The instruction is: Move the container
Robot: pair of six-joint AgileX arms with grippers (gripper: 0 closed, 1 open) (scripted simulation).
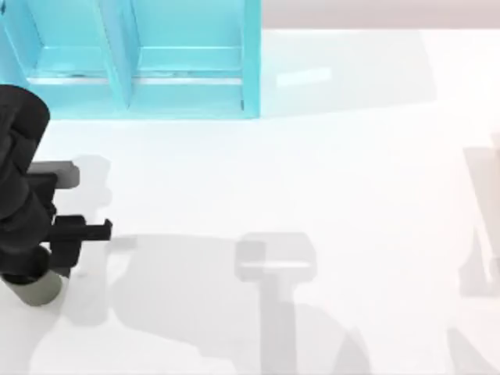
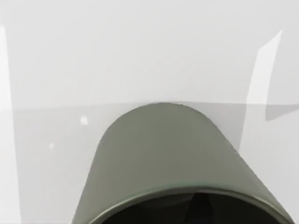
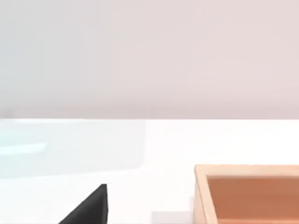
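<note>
The container (image 1: 37,289) is a small olive-grey round cup at the table's near left corner. My left arm hangs right over it, and its black gripper (image 1: 33,262) covers most of the cup from above. In the left wrist view the container (image 2: 163,158) sits very close, with its dark mouth at the frame's edge and white table beyond it. A black tip of my right gripper (image 3: 88,207) shows in the right wrist view, far from the cup.
A large turquoise shelf unit (image 1: 133,55) stands at the back left of the white table (image 1: 312,172). A light wooden box (image 3: 247,191) lies near my right gripper. Arm shadows fall across the table's near middle and right.
</note>
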